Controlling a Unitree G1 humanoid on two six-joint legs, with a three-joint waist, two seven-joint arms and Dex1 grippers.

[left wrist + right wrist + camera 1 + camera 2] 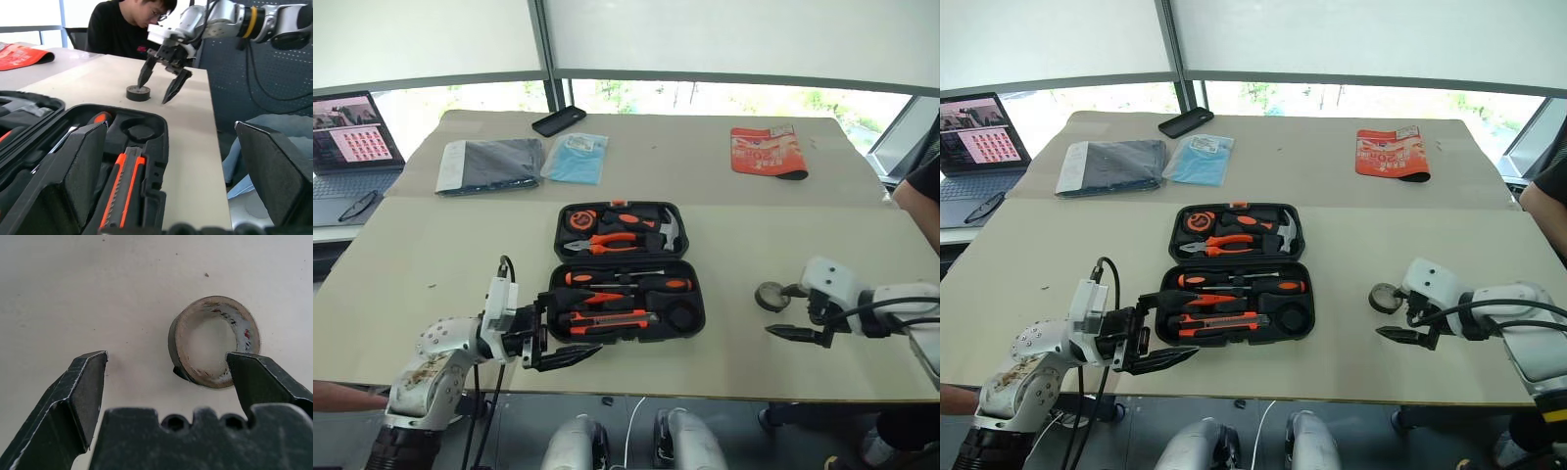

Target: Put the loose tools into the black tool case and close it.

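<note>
The black tool case lies open in the middle of the table. Orange-and-black screwdrivers and a utility knife rest in its near half. My left gripper is open at the case's near left corner, one finger over the knife and the other over the table in front of the case. A small roll of black tape lies on the table to the right of the case. My right gripper hangs open just above the table, one finger beside the roll, holding nothing.
A hammer, pliers and a tape measure fill the case's far half. At the back lie a phone, a grey packet, a blue packet and a red pouch. A laptop stands far left. A person sits at the right.
</note>
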